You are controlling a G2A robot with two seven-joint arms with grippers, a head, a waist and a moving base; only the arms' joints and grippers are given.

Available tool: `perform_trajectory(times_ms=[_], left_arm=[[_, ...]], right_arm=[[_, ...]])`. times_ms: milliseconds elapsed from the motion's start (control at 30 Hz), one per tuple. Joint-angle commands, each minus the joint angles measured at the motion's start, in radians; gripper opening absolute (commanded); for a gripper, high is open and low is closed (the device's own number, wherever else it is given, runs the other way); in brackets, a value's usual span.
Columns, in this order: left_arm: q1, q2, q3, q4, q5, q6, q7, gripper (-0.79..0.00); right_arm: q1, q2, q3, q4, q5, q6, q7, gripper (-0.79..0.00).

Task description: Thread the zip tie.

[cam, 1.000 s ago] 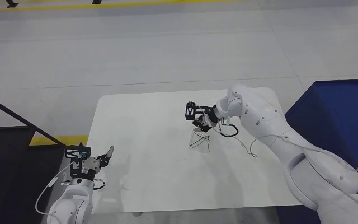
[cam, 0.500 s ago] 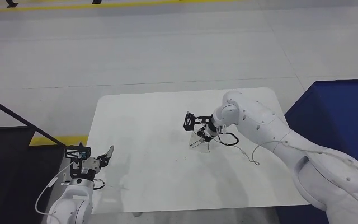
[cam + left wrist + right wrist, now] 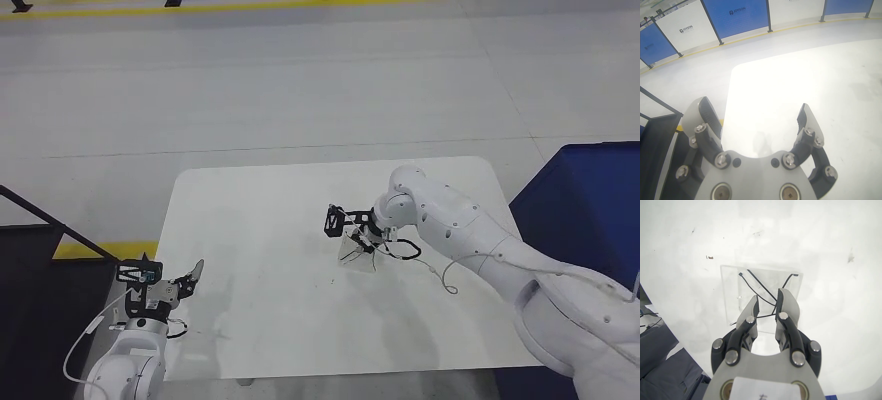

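Note:
A small clear box (image 3: 730, 291) sits near the middle of the white table (image 3: 260, 220) and holds black zip ties (image 3: 761, 284) lying crossed over one another. One tie has its head (image 3: 740, 274) by one corner, and another tie has its head (image 3: 796, 275) by the next corner. My right gripper (image 3: 768, 293) hangs just over the box (image 3: 358, 255), open by a narrow gap, with tie strands running under and between its fingers. My right gripper (image 3: 350, 235) is at the box's rim in the top view. My left gripper (image 3: 755, 103) stands wide open and empty over the table's front left corner (image 3: 180, 283).
Small dark specks (image 3: 710, 257) mark the tabletop near the box. A blue panel (image 3: 590, 200) stands off the table's right side and a dark frame (image 3: 30, 300) off its left. The wrist cable (image 3: 430, 268) trails on the table behind the right gripper.
My right arm has swung in and come down, bringing its gripper lower over the clear box. The left arm has not moved.

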Motion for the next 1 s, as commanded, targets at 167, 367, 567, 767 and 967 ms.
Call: perform_trajectory(times_ms=[167,367,567,767,967], left_arm=[[0.0,0.0,0.0,0.0,0.0,0.0,0.0,0.0],[0.0,0.0,0.0,0.0,0.0,0.0,0.0,0.0],[0.0,0.0,0.0,0.0,0.0,0.0,0.0,0.0],[0.0,0.0,0.0,0.0,0.0,0.0,0.0,0.0],[0.0,0.0,0.0,0.0,0.0,0.0,0.0,0.0]], right_arm=[[-0.001,-0.046,0.001,0.098,-0.008,-0.04,-0.033,-0.643],[0.001,-0.084,0.001,0.173,-0.025,-0.057,-0.057,-0.653],[0.009,-0.115,0.003,0.217,-0.065,-0.069,-0.11,-0.656],[0.009,-0.116,-0.001,0.198,-0.216,-0.08,-0.27,-0.622],[-0.02,-0.117,-0.002,0.19,-0.343,0.029,-0.331,-0.634]])
